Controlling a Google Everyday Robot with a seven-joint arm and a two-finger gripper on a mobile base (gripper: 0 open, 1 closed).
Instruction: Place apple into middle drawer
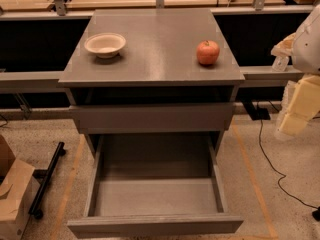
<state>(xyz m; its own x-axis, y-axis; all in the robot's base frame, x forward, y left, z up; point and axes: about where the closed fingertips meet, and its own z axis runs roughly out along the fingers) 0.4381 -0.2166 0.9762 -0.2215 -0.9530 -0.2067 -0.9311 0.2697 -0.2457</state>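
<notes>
The apple (208,52) is red-orange and sits on the right side of the grey cabinet top (160,44), near the front edge. The middle drawer (156,196) is pulled out wide open below it, showing a bare flat grey floor, low side walls and a plain front panel. My gripper (295,116) hangs at the right edge of the view, to the right of the cabinet and higher than the apple, well apart from both. It holds nothing that I can see.
A cream bowl (105,44) stands on the left of the cabinet top. A closed plain drawer front (152,117) sits above the open drawer. A cardboard box (14,194) and a black bar (46,180) lie on the floor at left. A black cable (267,156) runs at right.
</notes>
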